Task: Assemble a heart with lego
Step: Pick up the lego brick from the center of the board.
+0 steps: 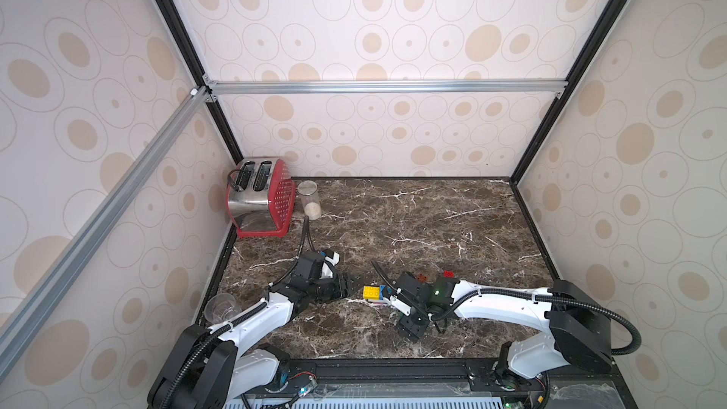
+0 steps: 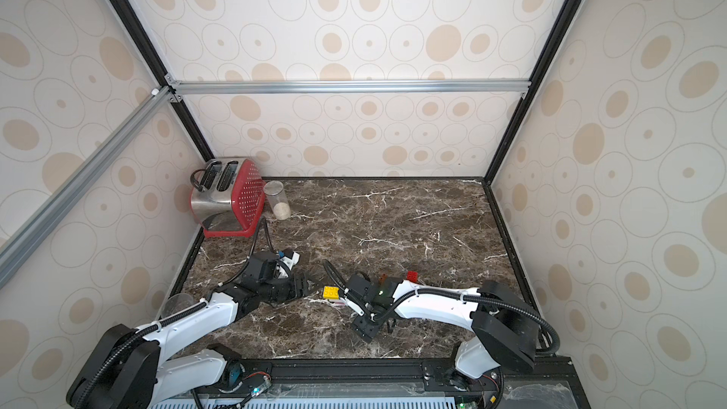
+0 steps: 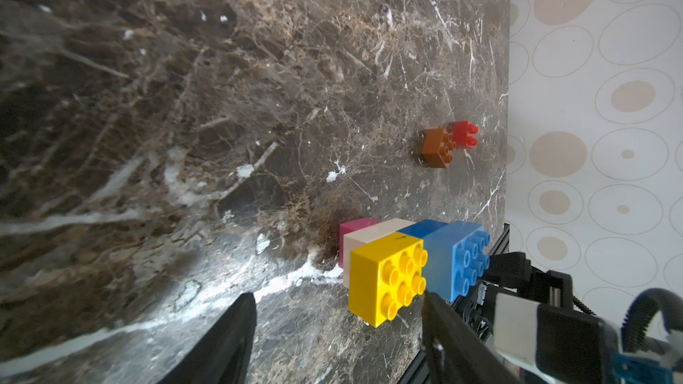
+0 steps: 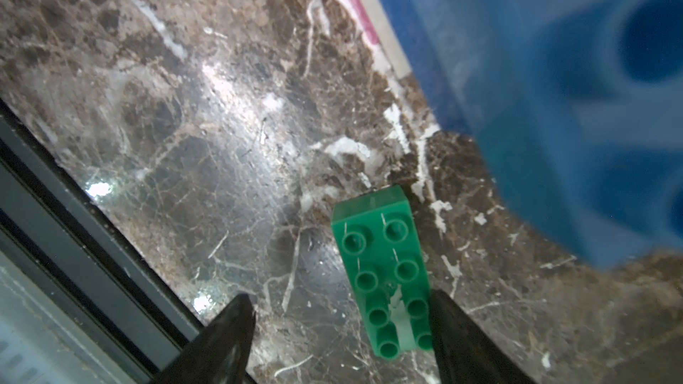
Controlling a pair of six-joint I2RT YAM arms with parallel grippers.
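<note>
A joined stack of lego stands upright on the marble: pink [image 3: 354, 229], white [image 3: 373, 234], then yellow [image 3: 384, 282] beside blue [image 3: 452, 258]. The stack shows in both top views [image 1: 371, 292] [image 2: 331, 292]. My left gripper [image 3: 340, 312] is open, and the yellow brick sits just ahead of it, close to one fingertip [image 3: 434, 304]. My right gripper [image 4: 340, 295] is open over the table. A green oblong brick [image 4: 384, 278] lies between its jaws against one finger [image 4: 454, 326]. Orange [image 1: 423, 278] and red [image 1: 447, 274] bricks lie loose behind the right arm.
A red and steel toaster [image 1: 259, 198] and a glass jar [image 1: 309, 198] stand at the back left. A clear plastic cup [image 1: 222, 306] sits by the left wall. The black front rail [image 4: 55, 216] runs close to my right gripper.
</note>
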